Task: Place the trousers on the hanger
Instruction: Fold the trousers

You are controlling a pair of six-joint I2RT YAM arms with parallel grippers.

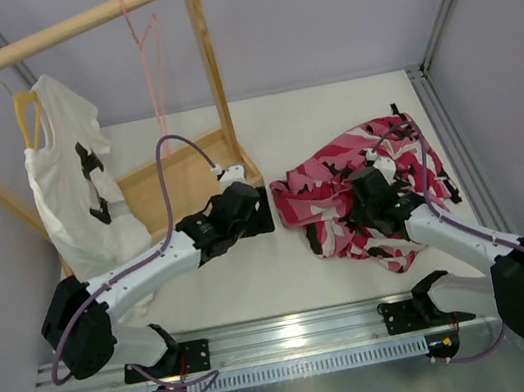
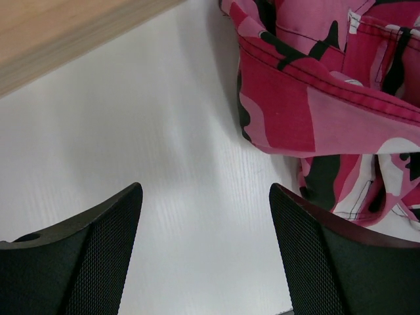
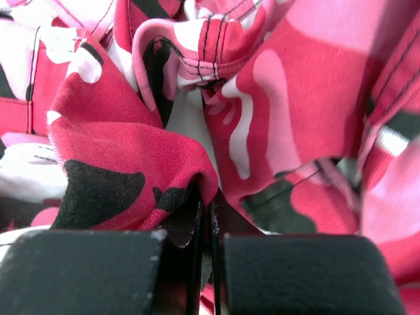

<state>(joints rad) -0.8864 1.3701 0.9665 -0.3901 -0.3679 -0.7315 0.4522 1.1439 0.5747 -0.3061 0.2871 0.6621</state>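
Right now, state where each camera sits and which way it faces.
Top external: above, behind the bases, looking down on table, left arm, right arm, hanger.
Left wrist: over the table, facing down past open left fingers at the edge of the trousers.
Right wrist: close in, right fingers shut on trousers.
Shared: trousers, in all three.

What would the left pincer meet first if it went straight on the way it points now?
Probably the bare table ahead of the left pincer; the trousers lie close beside that line, and depth is unclear.
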